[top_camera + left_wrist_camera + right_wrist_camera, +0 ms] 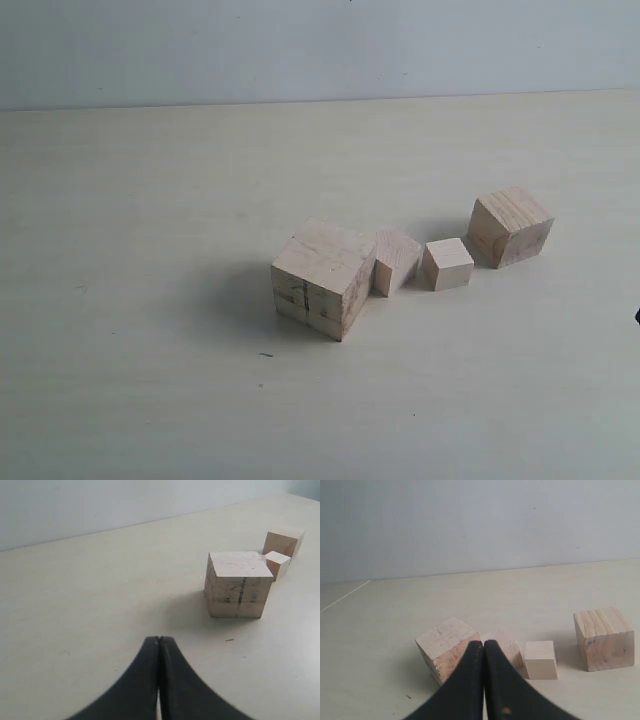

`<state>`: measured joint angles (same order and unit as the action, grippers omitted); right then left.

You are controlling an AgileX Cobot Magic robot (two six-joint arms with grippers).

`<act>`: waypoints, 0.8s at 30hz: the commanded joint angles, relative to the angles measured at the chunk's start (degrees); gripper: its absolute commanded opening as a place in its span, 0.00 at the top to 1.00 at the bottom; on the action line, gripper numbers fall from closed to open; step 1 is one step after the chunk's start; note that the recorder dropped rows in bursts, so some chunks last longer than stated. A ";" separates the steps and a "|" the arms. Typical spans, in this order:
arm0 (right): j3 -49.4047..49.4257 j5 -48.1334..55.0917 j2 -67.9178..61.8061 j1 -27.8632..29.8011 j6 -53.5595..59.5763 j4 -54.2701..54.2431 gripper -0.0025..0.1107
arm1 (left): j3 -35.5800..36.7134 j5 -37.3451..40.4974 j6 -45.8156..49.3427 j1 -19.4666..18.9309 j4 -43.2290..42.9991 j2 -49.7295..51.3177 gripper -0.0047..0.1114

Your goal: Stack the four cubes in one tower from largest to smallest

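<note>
On the table (150, 400) I counted four: one largest cube (322, 278), one striped cube (510, 227), two smaller cubes (396, 259) (447, 264). Left gripper (159, 645) and right gripper (483, 647) both sat pinched together, empty.

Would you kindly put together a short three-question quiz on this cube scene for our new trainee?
1. True or false: another cube already rests on top of the largest cube.
2. Multiple choice: the left pincer is A) open, B) shut on a cube, C) shut and holding nothing.
3. Fill in: in the exterior view, the striped-grain cube lies farthest to the ____.

Key: 1 false; 2 C; 3 right.
</note>
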<state>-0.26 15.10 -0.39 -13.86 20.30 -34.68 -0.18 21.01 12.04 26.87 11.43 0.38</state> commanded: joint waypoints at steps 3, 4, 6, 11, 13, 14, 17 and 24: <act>0.26 -0.25 0.39 0.50 0.61 0.25 0.98 | 0.18 -0.35 0.02 -0.32 -0.15 -0.38 0.96; 0.26 -0.25 0.39 0.50 0.61 0.25 0.98 | 0.18 -0.35 0.02 -0.32 -0.15 -0.38 0.96; 0.26 -0.25 0.39 0.50 0.61 0.25 0.98 | 0.18 -0.35 0.02 -0.32 -0.15 -0.38 0.96; 0.26 -1.58 0.39 0.50 0.51 0.24 0.98 | 0.18 -0.35 0.02 -0.32 -0.15 -0.38 0.96; 0.26 -3.20 0.39 0.50 -0.97 -3.95 0.98 | 0.18 -0.35 0.02 -0.32 -0.15 -0.38 0.96; 0.26 -4.27 0.39 0.50 -2.80 -8.25 0.98 | 0.18 -0.35 0.02 -0.32 -0.15 -0.38 0.96; 0.26 -7.62 0.39 0.50 -9.69 -21.87 0.98 | 0.18 -0.35 0.02 -0.32 -0.15 -0.38 0.96; 0.26 -13.69 0.39 0.50 -12.10 -39.38 0.98 | 0.18 -0.35 0.02 -0.32 -0.15 -0.38 0.96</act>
<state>-0.26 3.29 -0.39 -13.86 8.67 -68.88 -0.18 21.01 12.04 26.87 11.43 0.38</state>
